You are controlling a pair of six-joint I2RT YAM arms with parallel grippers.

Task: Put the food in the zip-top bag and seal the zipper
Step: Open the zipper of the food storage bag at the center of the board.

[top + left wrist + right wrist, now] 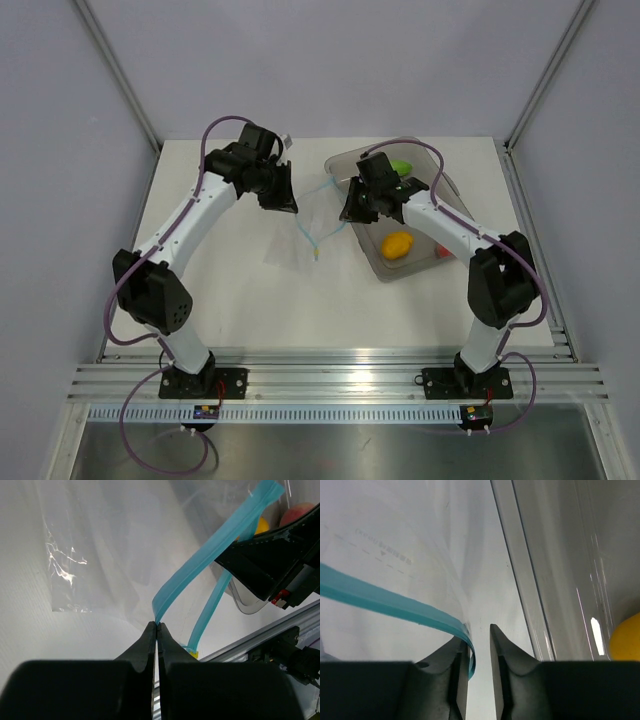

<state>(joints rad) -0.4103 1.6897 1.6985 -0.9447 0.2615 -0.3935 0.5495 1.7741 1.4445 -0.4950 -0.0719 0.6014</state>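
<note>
My left gripper (156, 627) is closed tight on the zipper (200, 565) of the zip-top bag (90, 545). I pinch the blue strip at one point, and from there it rises away to the far right. I hold it like this, I think, to lift one lip of the bag mouth off the table (240, 300), so that the food can later go in.

My right gripper (479, 630) has its jaws a little apart. The zipper (395, 605) lies against the inner side of the left finger, but the other finger does not touch it, so this hand grips nothing.

The top camera shows what the wrist cameras cannot: the bag (295, 245) lies in the middle of the table between both grippers, just left of the grey tray (440, 185). The yellow food (397, 244), the green one (402, 166) and the red-pink one (441, 252) are all in the tray, none in the bag. I do not see the orange one.

Only the left wrist view shows that the strip is really clamped. Only the right wrist view shows the gap between those jaws.
</note>
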